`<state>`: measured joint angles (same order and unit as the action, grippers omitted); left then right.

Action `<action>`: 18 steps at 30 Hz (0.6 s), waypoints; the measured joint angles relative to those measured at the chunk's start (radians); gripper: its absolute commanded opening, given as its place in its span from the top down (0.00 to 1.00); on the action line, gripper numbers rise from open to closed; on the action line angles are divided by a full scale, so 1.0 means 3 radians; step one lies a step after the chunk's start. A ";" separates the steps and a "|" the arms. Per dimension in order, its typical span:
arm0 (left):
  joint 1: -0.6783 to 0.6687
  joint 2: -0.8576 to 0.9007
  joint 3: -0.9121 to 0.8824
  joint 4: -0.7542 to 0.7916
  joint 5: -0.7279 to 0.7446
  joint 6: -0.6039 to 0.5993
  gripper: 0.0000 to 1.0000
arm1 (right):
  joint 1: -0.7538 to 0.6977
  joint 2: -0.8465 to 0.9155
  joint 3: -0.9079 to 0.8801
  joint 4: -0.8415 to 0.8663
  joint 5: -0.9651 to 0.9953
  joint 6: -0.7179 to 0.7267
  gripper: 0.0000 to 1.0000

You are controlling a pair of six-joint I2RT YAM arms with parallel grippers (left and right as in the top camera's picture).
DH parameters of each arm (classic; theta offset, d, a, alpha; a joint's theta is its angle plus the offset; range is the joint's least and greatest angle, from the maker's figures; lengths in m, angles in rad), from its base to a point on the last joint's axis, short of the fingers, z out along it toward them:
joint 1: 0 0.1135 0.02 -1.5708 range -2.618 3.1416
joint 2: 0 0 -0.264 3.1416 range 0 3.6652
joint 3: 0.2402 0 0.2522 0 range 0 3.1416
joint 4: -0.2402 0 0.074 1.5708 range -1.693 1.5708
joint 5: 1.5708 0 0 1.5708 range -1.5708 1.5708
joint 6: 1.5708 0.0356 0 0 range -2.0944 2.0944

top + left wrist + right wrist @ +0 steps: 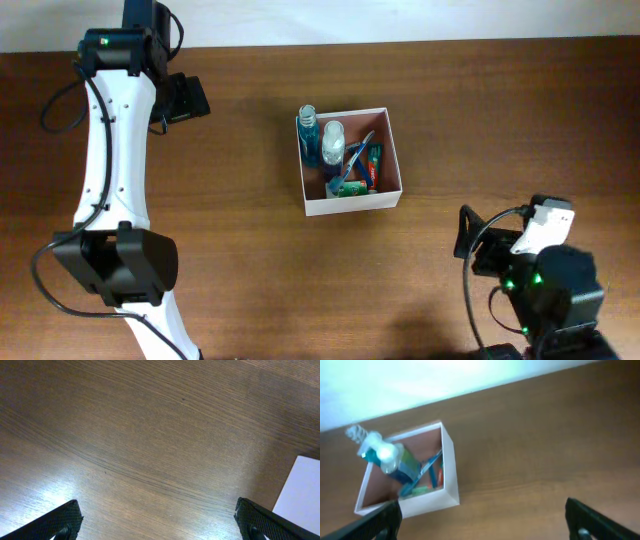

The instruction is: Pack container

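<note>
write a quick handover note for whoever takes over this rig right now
Left end effector: open, empty, above bare table, left of the container.
Right end effector: open, empty, on the near right, apart from the container.
Container: mid-table, upright, holding two bottles and smaller toiletries.
Done: every item in view sits inside it.
Left: probably nothing to pack; no loose item shows outside it.

From here I see only a brown wood-grain desk (480, 110), glare on one patch, and a pale corner of something at the right edge of the view.
</note>
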<state>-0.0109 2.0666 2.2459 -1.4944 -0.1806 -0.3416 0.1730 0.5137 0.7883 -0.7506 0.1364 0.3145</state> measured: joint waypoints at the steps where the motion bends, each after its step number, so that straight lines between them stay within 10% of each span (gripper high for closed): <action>1: 0.0000 0.0000 0.0000 -0.0001 0.0000 0.0000 0.01 | -0.0050 -0.0109 -0.0209 0.0264 -0.0050 -0.0097 0.01; 8: 0.0000 0.0000 0.0000 0.0000 0.0001 0.0001 0.01 | -0.0256 -0.0721 -0.1406 0.1935 -0.0175 -0.0348 0.02; 18: 0.0000 0.0000 0.0000 -0.0001 0.0001 0.0000 0.01 | -0.0298 -0.1242 -0.2289 0.2894 -0.0225 -0.0387 0.01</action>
<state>-0.0109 2.0666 2.2459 -1.4948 -0.1802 -0.3416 0.0837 0.1410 0.1017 0.1177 0.0689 0.1986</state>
